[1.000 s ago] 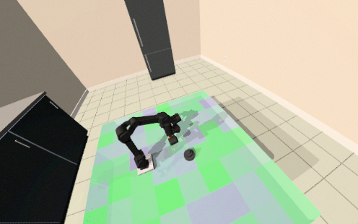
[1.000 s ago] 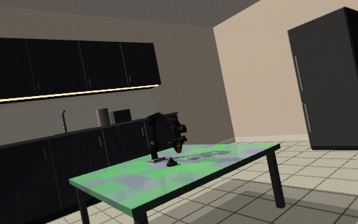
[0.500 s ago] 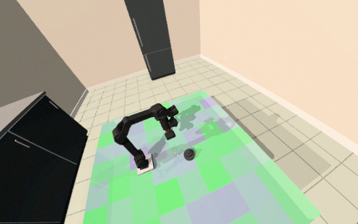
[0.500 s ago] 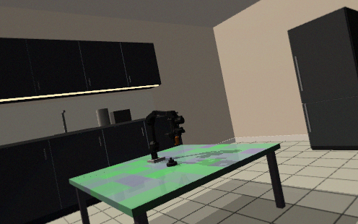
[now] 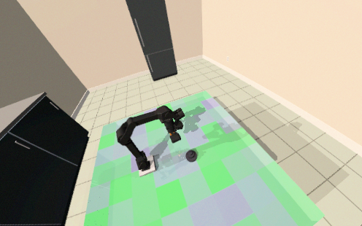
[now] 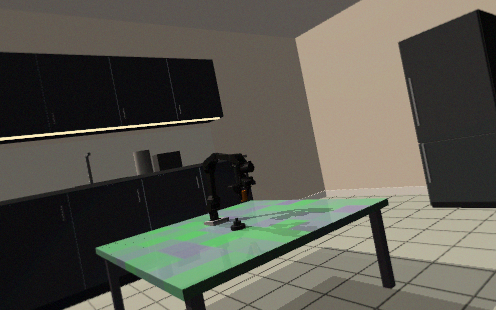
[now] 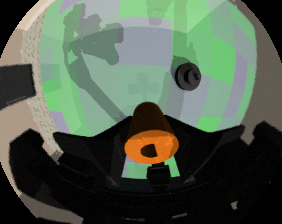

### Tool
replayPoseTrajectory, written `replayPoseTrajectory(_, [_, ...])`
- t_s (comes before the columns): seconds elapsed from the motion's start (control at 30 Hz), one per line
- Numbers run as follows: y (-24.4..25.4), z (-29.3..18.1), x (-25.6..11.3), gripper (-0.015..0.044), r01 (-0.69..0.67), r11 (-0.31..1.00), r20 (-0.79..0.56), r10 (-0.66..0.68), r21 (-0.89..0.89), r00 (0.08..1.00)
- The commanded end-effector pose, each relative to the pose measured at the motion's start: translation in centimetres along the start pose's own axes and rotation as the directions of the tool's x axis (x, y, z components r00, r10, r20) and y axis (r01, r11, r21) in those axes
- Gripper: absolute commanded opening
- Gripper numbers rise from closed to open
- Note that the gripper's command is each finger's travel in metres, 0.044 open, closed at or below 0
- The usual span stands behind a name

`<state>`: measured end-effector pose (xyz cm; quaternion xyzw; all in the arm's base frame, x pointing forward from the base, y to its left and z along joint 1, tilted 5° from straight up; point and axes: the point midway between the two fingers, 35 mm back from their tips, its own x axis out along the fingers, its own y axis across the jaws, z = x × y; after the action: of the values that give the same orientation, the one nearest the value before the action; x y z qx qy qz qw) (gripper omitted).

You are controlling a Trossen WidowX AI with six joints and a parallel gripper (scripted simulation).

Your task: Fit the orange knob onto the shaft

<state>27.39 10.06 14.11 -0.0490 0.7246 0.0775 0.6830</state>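
Note:
The orange knob (image 6: 244,195) (image 7: 168,142) is held in my gripper (image 6: 244,192) (image 7: 147,118), which is shut on it, above the table. The wrist view shows the knob's orange end face with a dark hole whose outline has a straight part. Only a sliver of orange shows in the top view, by the dark fingers. The round dark pedestal (image 5: 187,159) (image 6: 241,227) (image 7: 180,82) stands on the table, apart from the knob. Its short dark shaft (image 6: 236,220) (image 7: 194,76) points up with nothing on it. The shaft's flat side cannot be made out.
The patchwork green and lilac table top (image 5: 217,175) (image 6: 213,239) carries the arm's pale base plate (image 5: 148,172) (image 6: 212,223), a short way from the pedestal. Shadows of the arm fall across the table. Dark cabinets and a tall fridge (image 5: 155,36) (image 6: 458,115) stand beyond the table.

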Motion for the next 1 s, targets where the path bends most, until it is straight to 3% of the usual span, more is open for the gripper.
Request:
replayPoseTrajectory(0.0, [-1.1,1.0,0.2,0.0000,0.004,1.000,0.009,-0.004,0.001,1.000])
replayPoseTrajectory(0.97, [-8.7,4.9,2.6,0.0000,0.012,1.000,0.013,-0.012,-0.001,1.000])
